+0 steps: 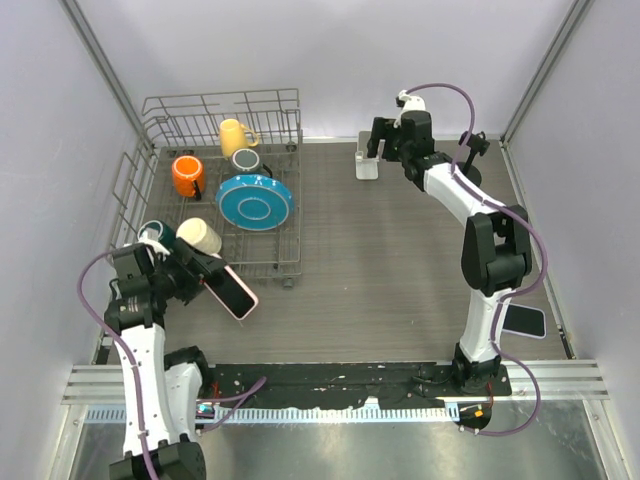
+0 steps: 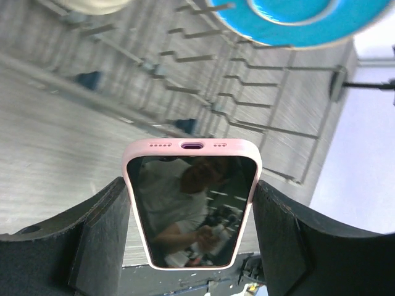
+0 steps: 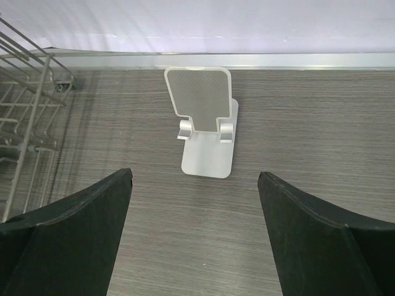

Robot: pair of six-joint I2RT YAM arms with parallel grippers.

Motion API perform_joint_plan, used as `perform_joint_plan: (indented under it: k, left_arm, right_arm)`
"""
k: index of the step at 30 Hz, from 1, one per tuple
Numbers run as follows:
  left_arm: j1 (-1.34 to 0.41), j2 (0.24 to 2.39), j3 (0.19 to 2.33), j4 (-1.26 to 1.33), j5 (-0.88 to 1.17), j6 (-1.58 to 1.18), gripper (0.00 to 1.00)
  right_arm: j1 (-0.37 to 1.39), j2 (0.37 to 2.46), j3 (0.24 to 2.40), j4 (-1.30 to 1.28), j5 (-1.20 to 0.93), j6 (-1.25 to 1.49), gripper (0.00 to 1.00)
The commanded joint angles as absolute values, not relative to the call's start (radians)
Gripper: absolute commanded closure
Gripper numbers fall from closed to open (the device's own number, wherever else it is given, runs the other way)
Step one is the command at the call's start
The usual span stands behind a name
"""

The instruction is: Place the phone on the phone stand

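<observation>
A phone in a pink case (image 1: 233, 292) is held above the table at the front left, by the near corner of the dish rack. My left gripper (image 1: 205, 277) is shut on it; in the left wrist view the phone (image 2: 192, 203) sits between both fingers (image 2: 102, 237), screen toward the camera. The white phone stand (image 1: 367, 162) stands at the back of the table, right of the rack. My right gripper (image 1: 380, 138) is open and empty just to the right of and above it; in the right wrist view the stand (image 3: 205, 120) lies ahead of the spread fingers (image 3: 68, 234).
A wire dish rack (image 1: 215, 180) at the back left holds a blue plate (image 1: 254, 201), orange, yellow, teal and cream mugs. A second dark phone (image 1: 523, 320) lies at the right edge near the right arm's base.
</observation>
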State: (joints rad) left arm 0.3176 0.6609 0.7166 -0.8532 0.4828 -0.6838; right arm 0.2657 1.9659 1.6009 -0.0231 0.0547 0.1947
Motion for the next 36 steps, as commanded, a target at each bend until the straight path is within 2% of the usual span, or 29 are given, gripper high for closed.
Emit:
perform_joint_plan:
  k: [1,11,20,23,28,36]
  left_arm:
    - [0.273,0.626,0.782,-0.686,0.661,-0.692,1.00]
    - [0.216,0.652,0.937,-0.493,0.707,-0.808,1.00]
    - [0.124,0.837,1.159,-0.428,0.511,-0.865,1.00]
    - [0.121,0.883,1.213,-0.425,0.439,-0.893,1.00]
    - [0.118,0.922,1.264,-0.430,0.371,-0.925,1.00]
    - [0.114,0.959,1.333,-0.433,0.357,-0.966,1.00]
  right_arm:
    - [0.261,1.871,1.632,-0.021,0.014,0.192,0.12]
    - [0.285,1.801,1.661,-0.080,-0.112,0.176,0.15]
    - [0.383,1.700,1.709,-0.113,-0.411,0.215,0.16]
    - [0.468,1.661,1.720,-0.095,-0.416,0.235,0.17]
    - [0.537,1.572,1.609,0.169,-0.549,0.440,0.19]
    - [0.681,1.592,1.597,0.328,-0.621,0.496,0.20]
